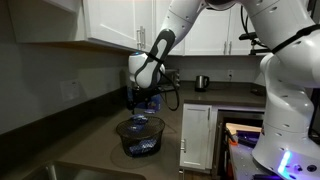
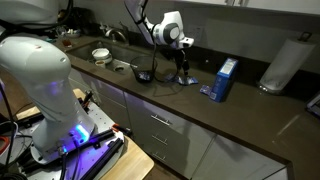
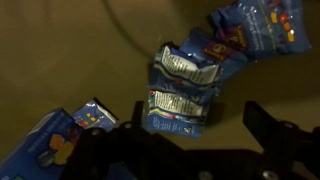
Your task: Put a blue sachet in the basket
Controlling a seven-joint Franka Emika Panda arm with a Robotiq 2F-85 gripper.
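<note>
The claw (image 3: 193, 115) is spread wide and grips nothing. Its fingers (image 3: 137, 120) frame the lower edge of the wrist view. A blue sachet (image 3: 180, 112) lies flat below the claw, between the fingers. A second sachet (image 3: 186, 68) touches its far edge. A third sachet (image 3: 255, 22) touches the second at the upper corner, and a fourth sachet (image 3: 62, 132) lies at the lower corner. In an exterior view the arm (image 1: 160, 48) holds the claw beside the basket (image 1: 122, 132) on the bench (image 1: 90, 135). Blue packets (image 1: 145, 146) show inside the mesh. A blue box (image 2: 225, 80) stands upright on the bench.
</note>
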